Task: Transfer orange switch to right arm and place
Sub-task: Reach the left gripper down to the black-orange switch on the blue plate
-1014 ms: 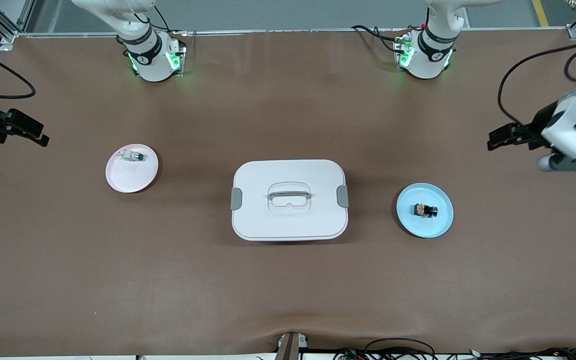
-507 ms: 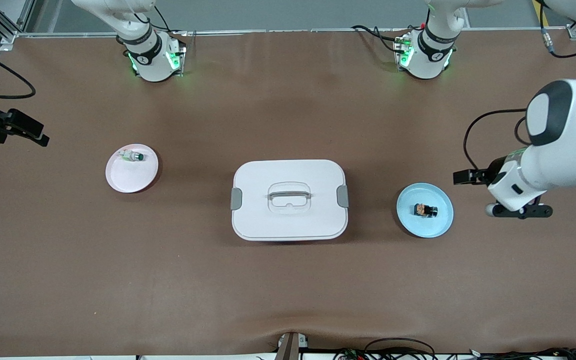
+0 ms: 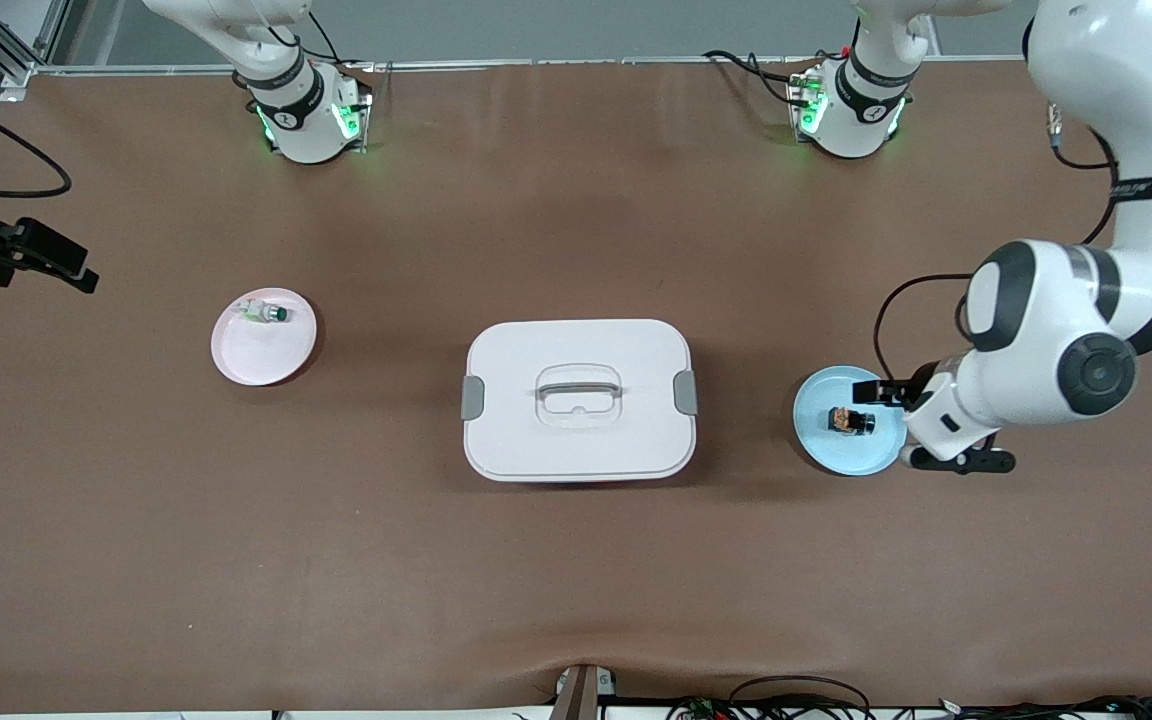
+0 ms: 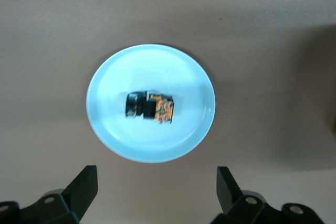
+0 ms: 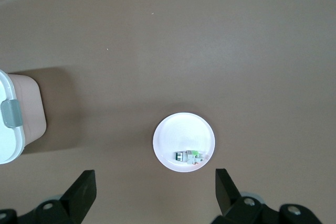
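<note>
The orange switch (image 3: pixel 851 421) lies on its side in the middle of a light blue plate (image 3: pixel 826 450), at the left arm's end of the table. In the left wrist view the switch (image 4: pixel 150 107) shows a black body and an orange end on the plate (image 4: pixel 152 61). My left gripper (image 3: pixel 924 428) hangs over the plate's edge, open (image 4: pixel 156 190), with nothing between its fingers. The right arm waits high over its own end of the table. Its gripper (image 3: pixel 76 270) is open (image 5: pixel 156 190) and holds nothing.
A white lidded box (image 3: pixel 576 400) with a handle and grey clips stands mid-table between the plates; one end of the box (image 5: pixel 10 124) shows in the right wrist view. A pink plate (image 3: pixel 236 360) holds a small white part with a green tip (image 3: pixel 264 313).
My left arm has swung in from the table's end toward the blue plate, its gripper now at the plate's edge. The right arm and the objects have not moved.
</note>
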`<action>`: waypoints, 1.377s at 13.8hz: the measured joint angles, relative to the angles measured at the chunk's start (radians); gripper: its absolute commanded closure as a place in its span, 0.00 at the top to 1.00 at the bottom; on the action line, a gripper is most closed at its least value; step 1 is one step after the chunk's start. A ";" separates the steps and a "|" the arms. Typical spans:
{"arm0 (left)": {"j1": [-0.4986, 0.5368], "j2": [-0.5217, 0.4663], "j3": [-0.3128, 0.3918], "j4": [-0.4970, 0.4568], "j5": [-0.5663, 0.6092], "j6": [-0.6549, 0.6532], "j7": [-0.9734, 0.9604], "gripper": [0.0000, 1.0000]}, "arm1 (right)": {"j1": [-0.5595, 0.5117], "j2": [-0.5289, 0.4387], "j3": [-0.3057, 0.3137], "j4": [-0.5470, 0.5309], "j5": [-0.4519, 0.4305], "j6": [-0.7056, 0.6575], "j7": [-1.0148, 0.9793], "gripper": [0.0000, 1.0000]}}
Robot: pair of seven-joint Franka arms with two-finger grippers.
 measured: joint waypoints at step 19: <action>0.002 0.083 0.000 -0.181 0.101 0.326 -0.039 1.00 | 0.000 0.000 0.003 -0.002 0.000 0.000 0.000 1.00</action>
